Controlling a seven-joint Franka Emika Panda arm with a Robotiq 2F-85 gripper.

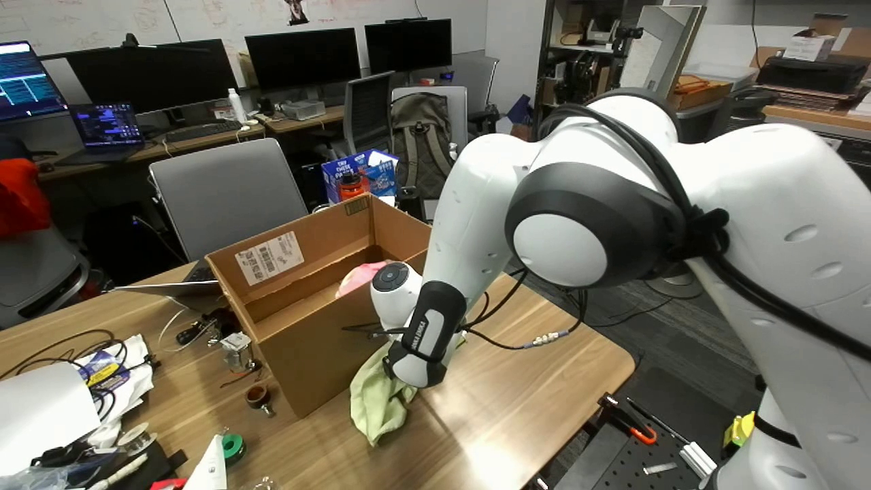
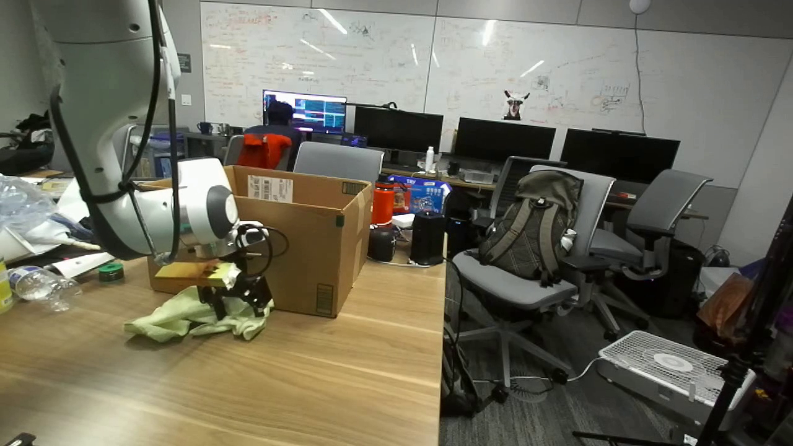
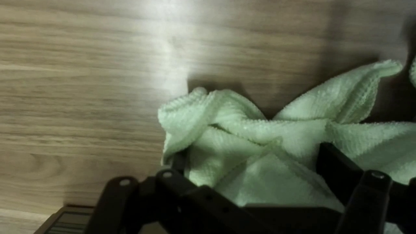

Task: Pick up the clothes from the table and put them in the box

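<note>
A light green cloth (image 1: 376,403) lies crumpled on the wooden table (image 1: 524,381) beside the box. It also shows in an exterior view (image 2: 166,317) and fills the lower wrist view (image 3: 276,175). My gripper (image 3: 254,156) points down at the cloth, its fingers wide apart with cloth bunched between them. The left finger's tip is partly covered by a fold. The gripper also shows low over the cloth in an exterior view (image 2: 240,305). The open cardboard box (image 1: 292,361) stands right behind, also in an exterior view (image 2: 303,248). A pink cloth (image 1: 356,276) lies inside it.
The box's corner (image 3: 70,221) is close to the gripper in the wrist view. Cables and papers (image 1: 112,381), a green tape roll (image 1: 233,446) and a plastic bottle (image 2: 43,286) lie at one side. A red bottle (image 2: 383,203) and black devices (image 2: 427,238) stand behind the box.
</note>
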